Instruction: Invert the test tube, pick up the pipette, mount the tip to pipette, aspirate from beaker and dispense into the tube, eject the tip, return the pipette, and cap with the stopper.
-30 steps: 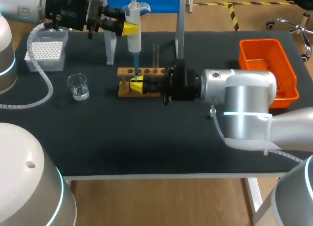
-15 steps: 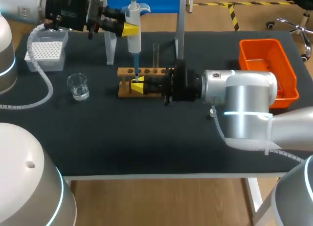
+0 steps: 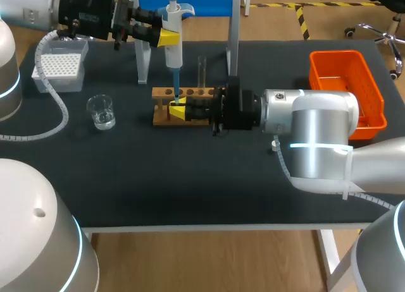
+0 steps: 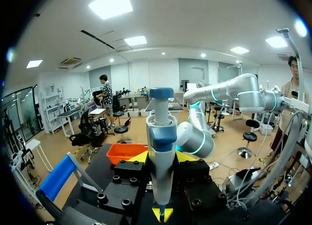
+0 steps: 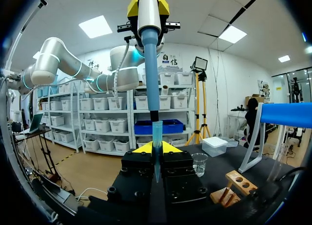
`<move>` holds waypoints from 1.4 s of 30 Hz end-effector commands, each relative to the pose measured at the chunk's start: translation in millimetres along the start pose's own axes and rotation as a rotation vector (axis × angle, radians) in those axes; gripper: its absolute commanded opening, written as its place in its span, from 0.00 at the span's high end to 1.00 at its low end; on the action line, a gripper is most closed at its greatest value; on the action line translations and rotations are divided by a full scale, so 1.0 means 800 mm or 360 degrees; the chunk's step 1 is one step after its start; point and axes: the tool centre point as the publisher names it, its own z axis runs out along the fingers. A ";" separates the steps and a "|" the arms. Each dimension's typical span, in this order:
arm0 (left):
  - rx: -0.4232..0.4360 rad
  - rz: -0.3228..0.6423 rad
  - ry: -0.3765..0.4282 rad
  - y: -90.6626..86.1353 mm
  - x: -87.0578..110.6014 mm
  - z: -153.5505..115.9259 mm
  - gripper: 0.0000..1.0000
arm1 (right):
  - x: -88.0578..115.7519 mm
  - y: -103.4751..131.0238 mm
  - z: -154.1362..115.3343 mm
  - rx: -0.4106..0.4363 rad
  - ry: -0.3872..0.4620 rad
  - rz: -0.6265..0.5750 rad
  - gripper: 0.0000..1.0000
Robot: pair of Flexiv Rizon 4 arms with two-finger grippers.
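Counting one pipette (image 3: 173,48), one tip (image 5: 157,137), one test tube (image 3: 202,67), one beaker (image 3: 101,110), two grippers. Left gripper (image 3: 166,37) clamped on the pipette body, holding it upright over the rack (image 3: 161,118). Right gripper (image 3: 179,109) in from 3 o'clock, pinched tight on the tip right under the pipette nose. Beaker at the rack's 9 o'clock, bit of clear liquid inside; test tube upright in the rack.

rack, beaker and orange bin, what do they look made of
The rack looks like wood: tan, matte, drilled holes. The beaker is see-through, glass or clear plastic, cannot tell which. The orange bin is probably moulded plastic: even colour, smooth walls.
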 end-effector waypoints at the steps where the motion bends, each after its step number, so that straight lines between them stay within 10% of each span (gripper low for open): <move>1: -0.0003 -0.0001 0.0002 0.001 0.000 0.000 1.00 | 0.003 0.006 -0.003 -0.0004 -0.0005 -0.0006 1.00; 42: -0.0003 -0.0001 0.0002 0.001 0.000 0.000 1.00 | 0.003 0.007 -0.002 -0.0002 0.0003 0.0034 1.00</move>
